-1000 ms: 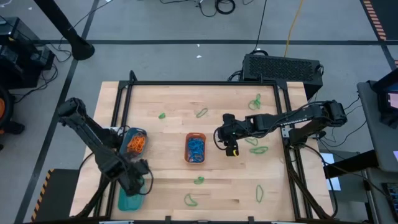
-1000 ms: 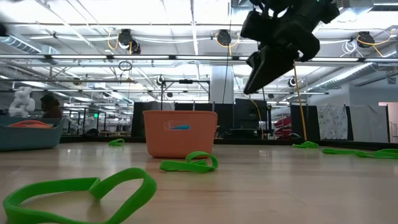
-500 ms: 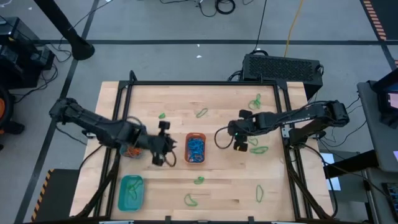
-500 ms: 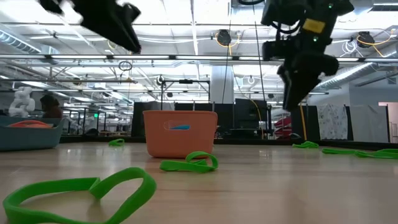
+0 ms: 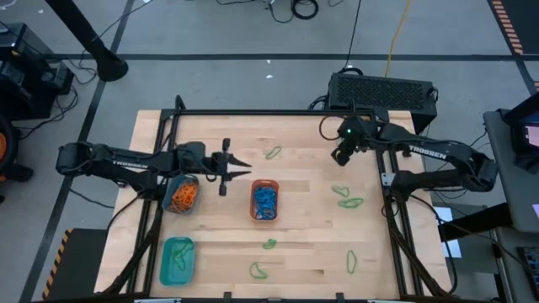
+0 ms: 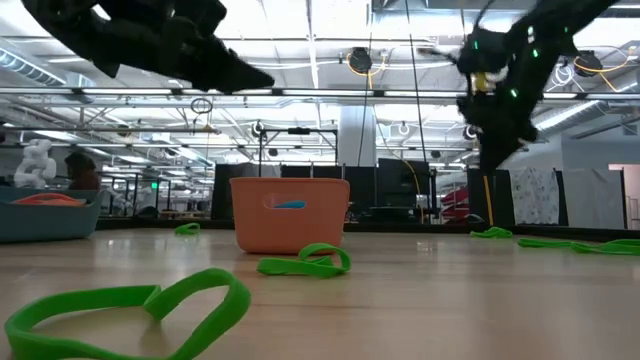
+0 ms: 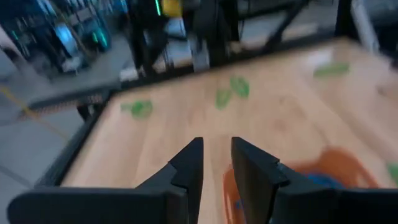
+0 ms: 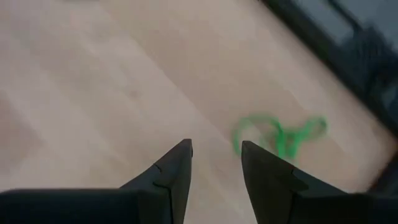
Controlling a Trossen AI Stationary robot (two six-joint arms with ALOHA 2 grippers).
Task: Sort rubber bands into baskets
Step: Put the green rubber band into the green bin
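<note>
Green rubber bands lie loose on the wood table: one at the far middle (image 5: 274, 152), two at the right (image 5: 346, 198), several near the front (image 5: 269, 244). The orange basket (image 5: 264, 200) holds blue bands. The round basket (image 5: 181, 194) holds orange bands, and the teal basket (image 5: 177, 259) stands at the near left. My left gripper (image 5: 242, 172) hovers between the round and orange baskets, nearly level, open by a narrow gap (image 7: 216, 155), with nothing in it. My right gripper (image 5: 338, 156) hangs over the far right of the table, open and empty (image 8: 216, 155), beside a green band (image 8: 280, 134).
A black frame (image 5: 278, 113) runs around the table's far and side edges. A black box (image 5: 383, 91) sits behind the far right corner. Bare wood lies between the orange basket and the right-hand bands.
My left gripper has swung from above the teal basket toward the far edge and the right, tipping from pointing down to nearly level. My right gripper has moved from beside the orange basket toward the far right corner. Neither finger gap has changed.
</note>
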